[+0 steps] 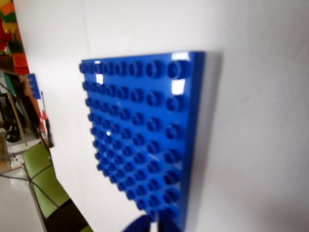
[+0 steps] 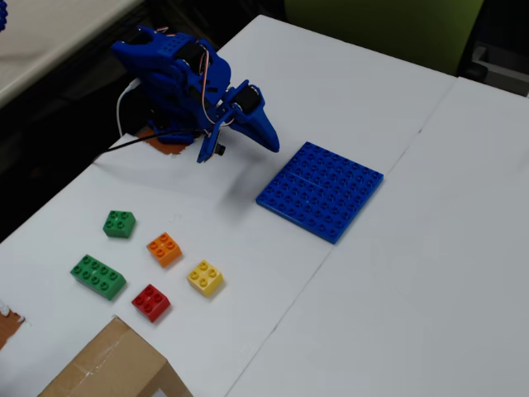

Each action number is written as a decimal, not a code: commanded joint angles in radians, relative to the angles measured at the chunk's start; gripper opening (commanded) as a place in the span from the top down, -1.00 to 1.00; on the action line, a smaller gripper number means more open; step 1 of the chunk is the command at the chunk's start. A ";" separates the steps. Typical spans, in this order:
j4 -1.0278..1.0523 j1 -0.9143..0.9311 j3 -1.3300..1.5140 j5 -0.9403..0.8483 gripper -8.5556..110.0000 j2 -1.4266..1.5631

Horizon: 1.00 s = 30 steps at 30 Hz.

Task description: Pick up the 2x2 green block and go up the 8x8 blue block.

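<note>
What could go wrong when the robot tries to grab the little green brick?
The 2x2 green block sits close to the longer green brick and the orange brick, so the gripper might grab or bump the wrong one. The gripper is also far from it, over by the 8x8 blue block, so it must swing a long way. The wrist view shows only the blue plate, not the green block.

wrist view: close, tilted, facing the 8x8 blue block (image 1: 140,137) | fixed view: high, oblique, farther back, over the table (image 2: 388,273) | shared: blue block (image 2: 321,190)
</note>
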 commanded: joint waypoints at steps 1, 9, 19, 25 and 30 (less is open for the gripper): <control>0.005 0.026 0.006 0.023 0.85 0.008; 0.005 0.028 0.006 0.025 0.85 0.008; -0.032 0.034 0.006 0.011 0.85 0.008; -0.296 0.072 -0.015 -0.459 0.85 0.008; -0.225 0.021 -0.009 -0.986 0.85 0.008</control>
